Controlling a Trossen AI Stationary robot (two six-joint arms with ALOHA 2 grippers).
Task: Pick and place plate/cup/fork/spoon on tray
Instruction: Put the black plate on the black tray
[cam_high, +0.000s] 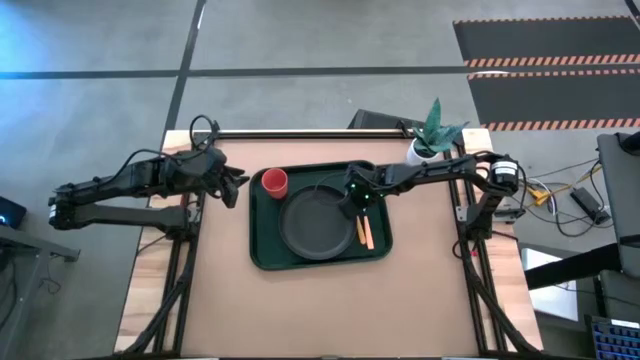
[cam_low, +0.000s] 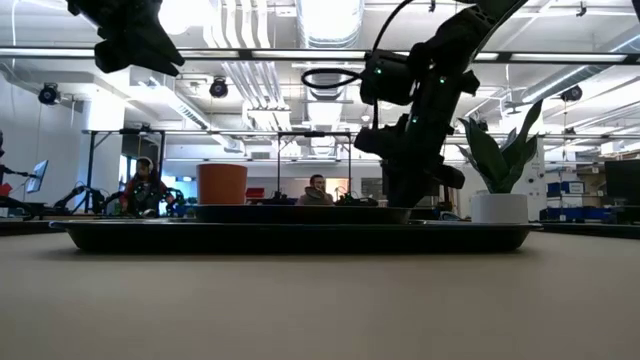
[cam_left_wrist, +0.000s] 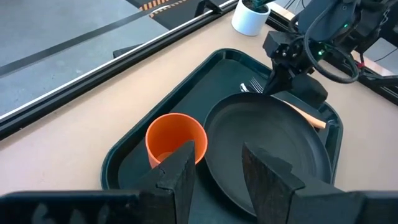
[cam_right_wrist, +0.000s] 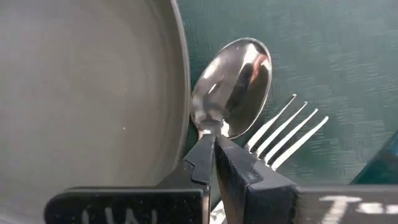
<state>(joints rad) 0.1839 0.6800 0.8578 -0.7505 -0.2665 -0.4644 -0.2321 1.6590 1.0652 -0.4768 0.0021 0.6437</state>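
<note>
The dark green tray (cam_high: 262, 230) lies mid-table with the dark plate (cam_high: 312, 225) on it and the red cup (cam_high: 275, 182) standing at its far left corner. The spoon (cam_right_wrist: 233, 87) and fork (cam_right_wrist: 287, 132) lie side by side to the right of the plate, their orange handles (cam_high: 364, 233) toward the near edge. My right gripper (cam_right_wrist: 211, 140) is low over the tray at the plate's right rim, shut on the spoon. My left gripper (cam_left_wrist: 217, 165) is open and empty, raised to the left of the tray (cam_high: 236, 186). My right gripper pinches the spoon's thin neck (cam_right_wrist: 207, 129), just behind the silver bowl, between its two fingertips (cam_right_wrist: 200, 160). The fingers come from above, pointing down. The bowl faces up beside the plate's rim (cam_right_wrist: 184, 93), over the tray floor; whether it rests there I cannot tell.
A white pot with a green plant (cam_high: 428, 140) stands at the table's far right, behind my right arm. Bare table lies on the near side of the tray (cam_high: 320, 310). People sit in the room beyond the table (cam_low: 316, 190).
</note>
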